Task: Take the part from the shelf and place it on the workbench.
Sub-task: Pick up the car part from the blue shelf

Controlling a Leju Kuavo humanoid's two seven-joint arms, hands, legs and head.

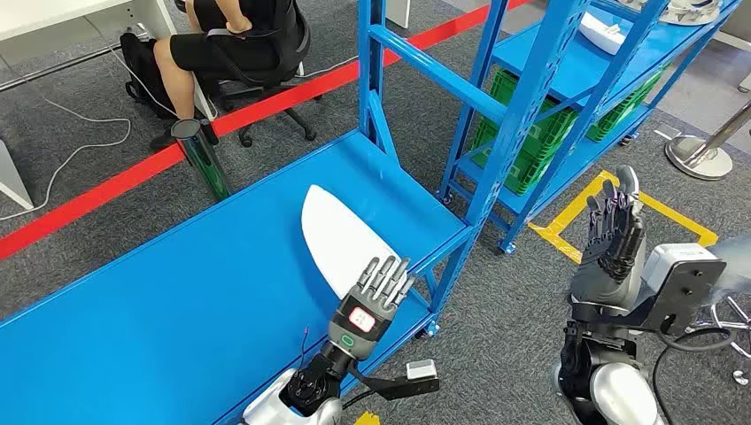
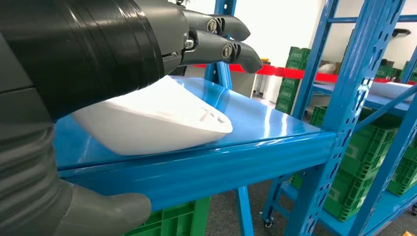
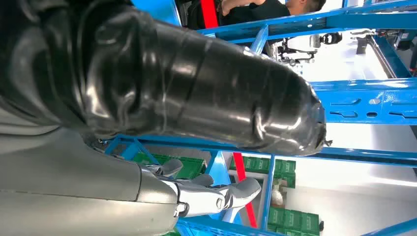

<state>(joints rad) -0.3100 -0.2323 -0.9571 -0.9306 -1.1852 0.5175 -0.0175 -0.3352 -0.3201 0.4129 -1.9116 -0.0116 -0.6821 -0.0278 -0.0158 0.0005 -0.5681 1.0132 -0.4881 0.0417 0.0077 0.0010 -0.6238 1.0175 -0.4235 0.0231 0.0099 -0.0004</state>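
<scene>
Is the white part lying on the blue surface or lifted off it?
Lying on it: the white part rests on the blue surface, left hand over its near end.

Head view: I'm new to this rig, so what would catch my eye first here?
A white curved part lies on the bright blue shelf, near its front corner. The left hand hovers over its near end, fingers straight. The right hand is raised, empty, over grey carpet beside yellow floor tape.

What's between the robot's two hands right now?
In the head view, the shelf's blue corner post and bare grey carpet separate the left hand, over the white part, from the raised right hand.
</scene>
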